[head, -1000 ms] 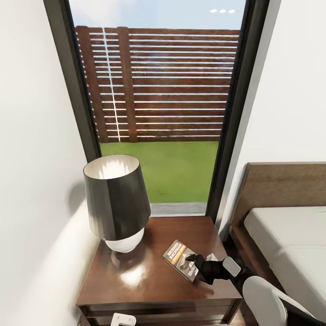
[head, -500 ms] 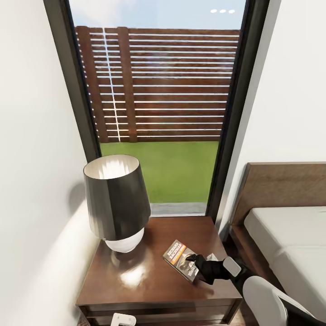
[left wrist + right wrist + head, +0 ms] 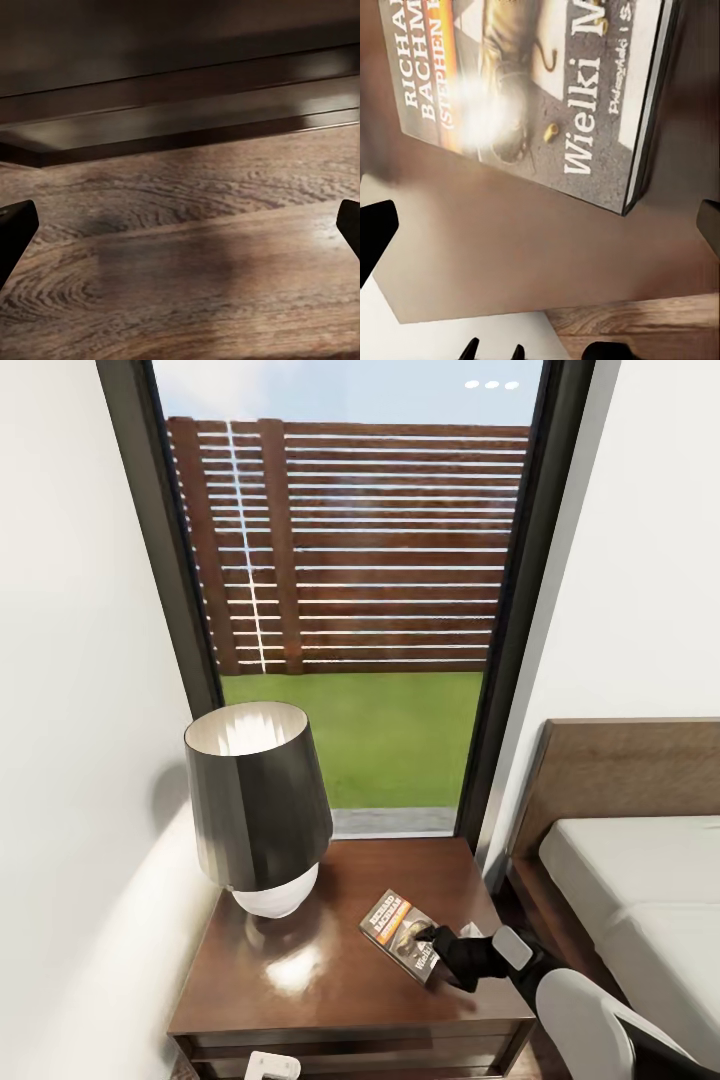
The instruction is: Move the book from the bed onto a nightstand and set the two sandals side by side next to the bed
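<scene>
So in the head view we saw the book [image 3: 402, 935] lying flat on the nightstand [image 3: 330, 980], toward the right part of its glossy tabletop in the lower middle of the frame, cover up with the orange band and white lettering showing. Our right hand [image 3: 428, 938] sat right at the book's near edge, black fingers over the corner, and from that angle we couldn't tell if it touched. The right wrist view made it clearer: the book [image 3: 540, 90] lay up top in that picture, and the two dark fingertips [image 3: 375, 232] stood wide apart at either edge with nothing between them, so the hand was released and the book rested on its own. A lamp [image 3: 258, 805] with a dark shade and white base stood on the left part of the tabletop, well apart from the book. The bed [image 3: 640, 880] filled the lower right, just beside the nightstand. Our left hand [image 3: 180, 232] was spread too, both tips at the frame edges over wood-plank floor [image 3: 187, 285].
</scene>
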Robot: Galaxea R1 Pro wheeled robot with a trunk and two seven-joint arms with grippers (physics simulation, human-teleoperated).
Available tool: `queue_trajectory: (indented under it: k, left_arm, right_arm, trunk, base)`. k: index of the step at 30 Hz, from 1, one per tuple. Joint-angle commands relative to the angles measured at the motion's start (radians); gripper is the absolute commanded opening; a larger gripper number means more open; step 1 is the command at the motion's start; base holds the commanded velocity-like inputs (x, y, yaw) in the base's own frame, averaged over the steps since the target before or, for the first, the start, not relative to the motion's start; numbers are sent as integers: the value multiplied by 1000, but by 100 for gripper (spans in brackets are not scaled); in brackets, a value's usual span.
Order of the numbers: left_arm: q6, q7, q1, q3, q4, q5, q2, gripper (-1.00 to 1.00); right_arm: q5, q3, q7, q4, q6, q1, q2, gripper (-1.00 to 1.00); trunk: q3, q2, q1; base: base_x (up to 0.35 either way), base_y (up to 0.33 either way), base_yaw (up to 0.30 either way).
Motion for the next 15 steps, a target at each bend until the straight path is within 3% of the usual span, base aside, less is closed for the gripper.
queue_trajectory:
  k: [1,11,15]
  left_arm:
    - [5,8,0,-8,-2,10,1,100]
    - [5,8,0,-8,-2,10,1,100]
    - [5,8,0,-8,-2,10,1,100]
  right_arm:
    - [0,-2,-12,-2,4,-1,1,100]
    - [-2,-2,-56,-2,2,-7,4,100]
    - [-2,-2,-59,-2,1,-7,5,100]
  trunk:
    - [-1,0,0]
    - [-1,0,0]
    - [12,28,-16]
  base:
    - [0,0,0]
    - [0,0,0]
    - [0,0,0]
